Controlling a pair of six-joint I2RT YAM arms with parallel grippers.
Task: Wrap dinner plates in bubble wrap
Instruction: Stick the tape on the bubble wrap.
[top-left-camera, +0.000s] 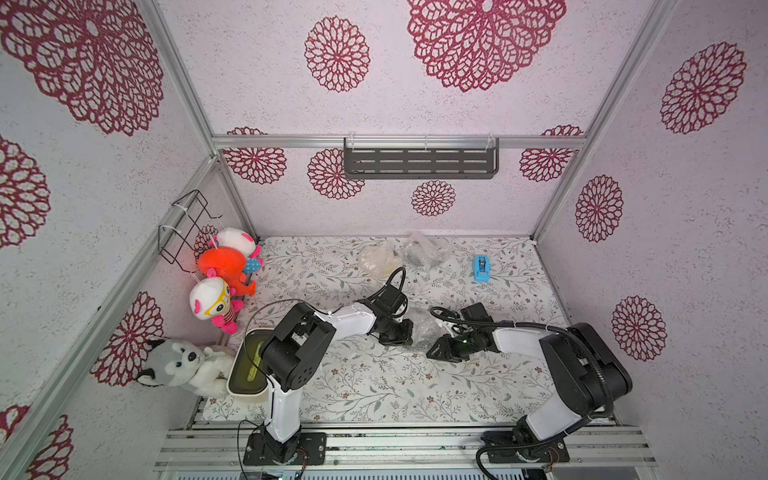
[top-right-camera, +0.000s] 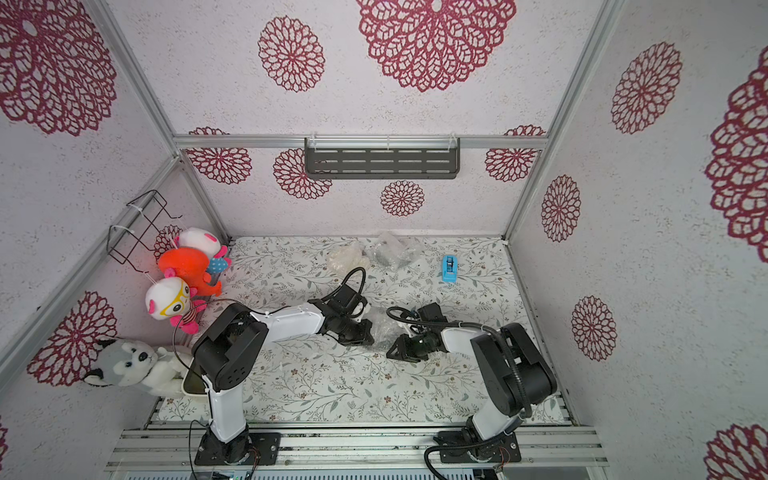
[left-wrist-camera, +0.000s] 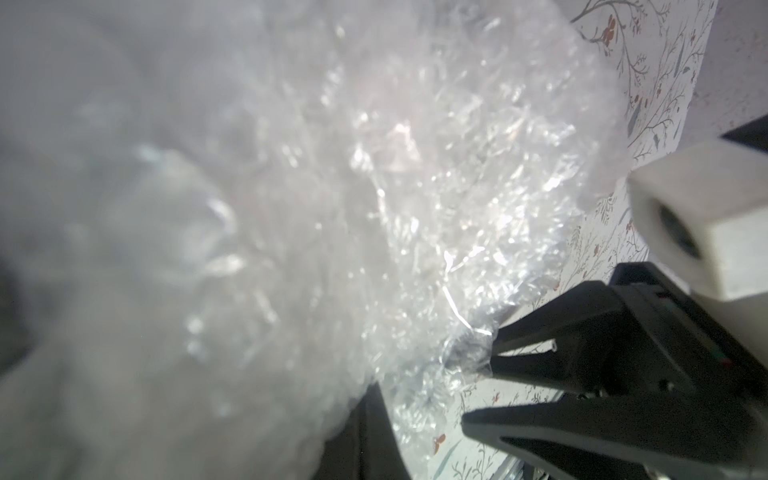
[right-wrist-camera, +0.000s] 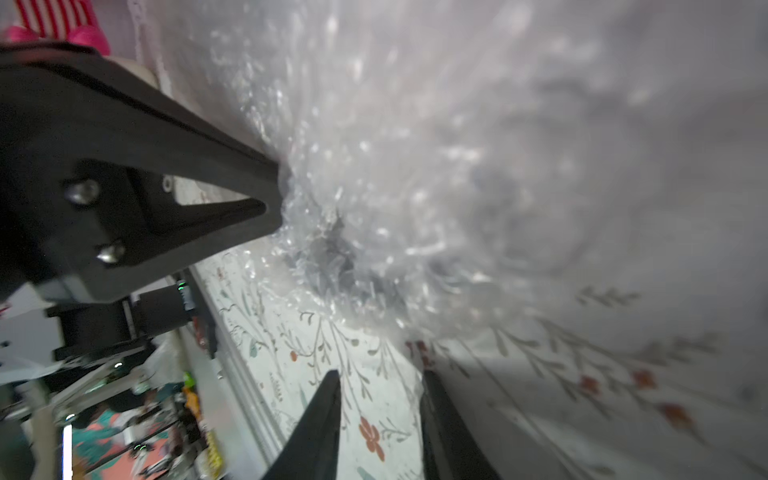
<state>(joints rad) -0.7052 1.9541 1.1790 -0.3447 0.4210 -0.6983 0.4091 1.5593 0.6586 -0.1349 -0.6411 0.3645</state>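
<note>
Where both arms meet at mid-table, crumpled clear bubble-wrap bundle (top-left-camera: 422, 328) lies on floral tabletop (top-left-camera: 374, 386): crinkly, glinting, see-through. Dark patch shows through near pinch; contents unclear. Left gripper (right-wrist-camera: 274, 199) clamped on bunched fold of it. Right gripper (right-wrist-camera: 380, 374) jaws parted, tips at wrap's edge. At far edge, side by side: cream-toned wrapped bundle (top-left-camera: 378, 259), darker wrapped bundle (top-left-camera: 424, 251). Small blue tape dispenser (top-left-camera: 482, 269) near them, off to one side.

bubble wrap (top-left-camera: 422, 326) between left hand (top-left-camera: 409, 337), right hand (top-left-camera: 433, 353)
</note>
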